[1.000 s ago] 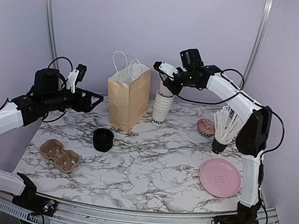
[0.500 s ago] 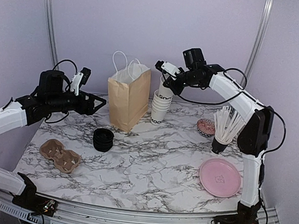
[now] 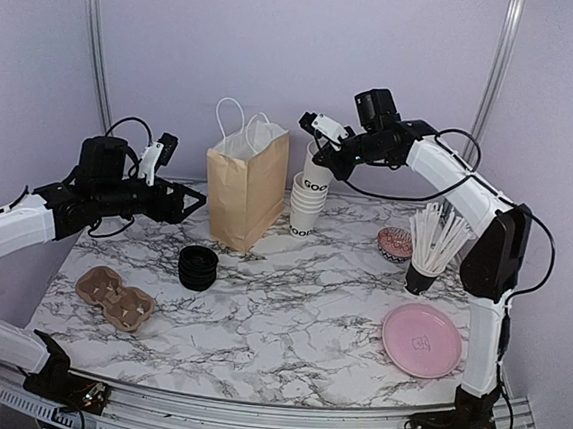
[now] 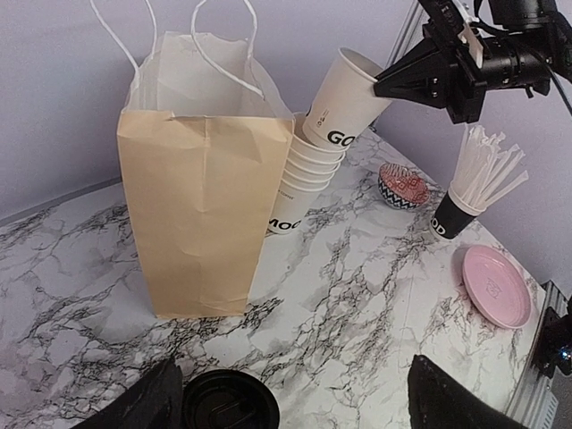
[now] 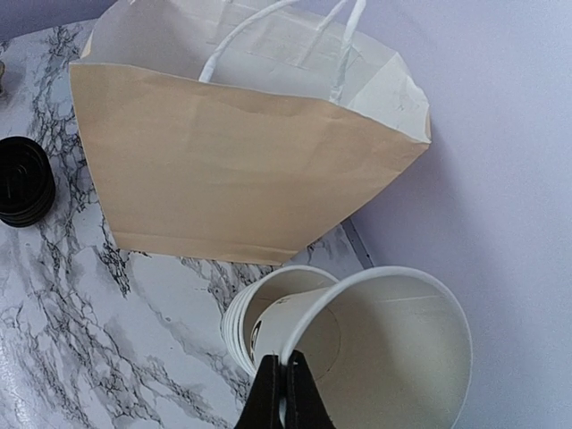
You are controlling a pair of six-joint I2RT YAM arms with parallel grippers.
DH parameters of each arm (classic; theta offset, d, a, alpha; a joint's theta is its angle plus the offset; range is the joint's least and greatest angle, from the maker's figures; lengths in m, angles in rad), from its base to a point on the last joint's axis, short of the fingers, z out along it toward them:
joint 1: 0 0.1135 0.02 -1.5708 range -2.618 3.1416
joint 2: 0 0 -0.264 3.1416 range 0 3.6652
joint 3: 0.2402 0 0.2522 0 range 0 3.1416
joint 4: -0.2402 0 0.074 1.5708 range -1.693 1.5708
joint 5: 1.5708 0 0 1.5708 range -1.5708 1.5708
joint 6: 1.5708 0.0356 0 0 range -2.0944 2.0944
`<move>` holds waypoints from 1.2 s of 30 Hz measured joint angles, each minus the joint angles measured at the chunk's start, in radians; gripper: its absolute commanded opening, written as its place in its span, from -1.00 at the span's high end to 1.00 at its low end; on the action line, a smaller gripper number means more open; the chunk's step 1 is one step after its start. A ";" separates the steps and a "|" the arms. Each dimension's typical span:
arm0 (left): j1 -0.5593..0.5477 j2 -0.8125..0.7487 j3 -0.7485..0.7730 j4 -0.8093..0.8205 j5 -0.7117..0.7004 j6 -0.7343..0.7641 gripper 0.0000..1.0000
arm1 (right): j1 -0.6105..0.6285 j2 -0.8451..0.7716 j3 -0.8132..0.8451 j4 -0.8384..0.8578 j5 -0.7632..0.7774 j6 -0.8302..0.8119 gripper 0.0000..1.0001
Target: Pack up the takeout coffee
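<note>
At the near left lies a brown cardboard cup carrier [image 3: 114, 297]. Beyond it the left gripper [image 3: 189, 204] hovers with its jaws wide apart and nothing between them. A stack of loose black plastic lids [image 3: 199, 267] sits just right of the carrier. The tall brown paper bag with white cord handles [image 3: 246, 186] stands open at the far middle. Right of it, the right gripper [image 5: 284, 386] is pinched tight on the rim of a lidless white paper cup with dark lettering [image 4: 344, 107], tilted just above the stack of white cups [image 3: 307, 214]. Packing looks barely begun: the cup lacks a lid and is outside the bag.

2 white arms [image 3: 4, 225] [image 3: 452, 184] — black joints, black pincers [image 3: 196, 199] [image 5: 286, 380], looping cables.
</note>
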 measured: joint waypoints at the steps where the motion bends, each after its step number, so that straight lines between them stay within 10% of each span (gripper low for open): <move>1: 0.000 0.000 0.000 -0.002 -0.006 -0.004 -0.88 | 0.001 -0.009 -0.001 -0.011 -0.002 -0.001 1.00; 7: 0.000 0.001 0.002 -0.010 -0.043 -0.015 -0.98 | 0.030 -0.181 -0.121 -0.036 -0.040 -0.019 1.00; 16: 0.022 0.000 0.006 -0.036 -0.167 -0.005 -0.90 | 0.113 -0.650 -0.809 0.043 -0.208 -0.066 1.00; 23: 0.041 -0.008 0.000 -0.034 -0.208 0.022 -0.87 | 0.201 -0.626 -1.103 0.100 -0.203 -0.084 1.00; 36: 0.041 -0.007 0.000 -0.034 -0.206 0.032 -0.83 | 0.320 -0.549 -1.127 0.312 -0.140 -0.056 1.00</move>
